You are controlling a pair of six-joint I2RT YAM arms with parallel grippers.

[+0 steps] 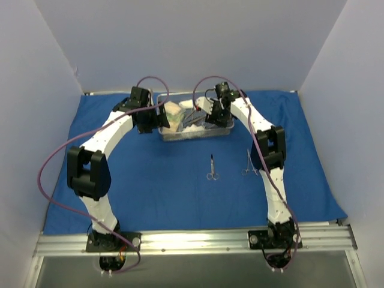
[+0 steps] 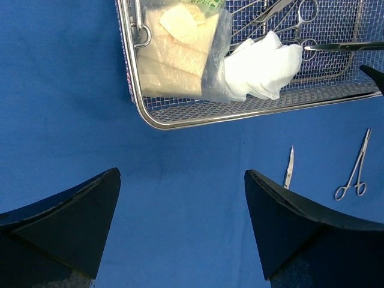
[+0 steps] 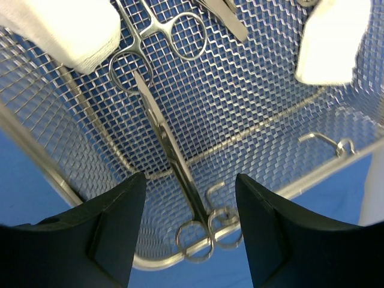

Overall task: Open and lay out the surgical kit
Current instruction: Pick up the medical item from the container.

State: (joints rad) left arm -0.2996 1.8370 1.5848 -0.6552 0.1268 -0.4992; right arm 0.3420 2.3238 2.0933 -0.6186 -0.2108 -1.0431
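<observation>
Nearest the arm bases, the blue cloth (image 1: 150, 192) lies spread flat over the table. It is soft and would bunch under a dragging finger. On it, near the middle, 2 tools lie well apart: small scissors (image 1: 213, 168) and, to their right, a clamp (image 1: 249, 163).

Farther back stands the wire tray (image 1: 195, 137), with the rest of the kit inside. The left gripper (image 2: 181, 174) hovers just near of the tray's left end, jaws wide apart and empty. The right gripper (image 3: 191, 177) hangs over the tray's right part, jaws apart and holding nothing, straddling the long scissors (image 3: 165, 138) that lie propped with their rings up on the tray's rim.

Those scissors look thin, stiff, light and slick. I judge the shank below the rings to be the best hold, pinched across its width. The mesh leaves some room beneath. The tray's rim and wire handle sit close to the rings and may crowd the fingers.

Beyond lie ringed forceps (image 3: 157, 45), soft white gauze (image 2: 264, 66) and limp clear packets (image 2: 174, 54) at the left end.
</observation>
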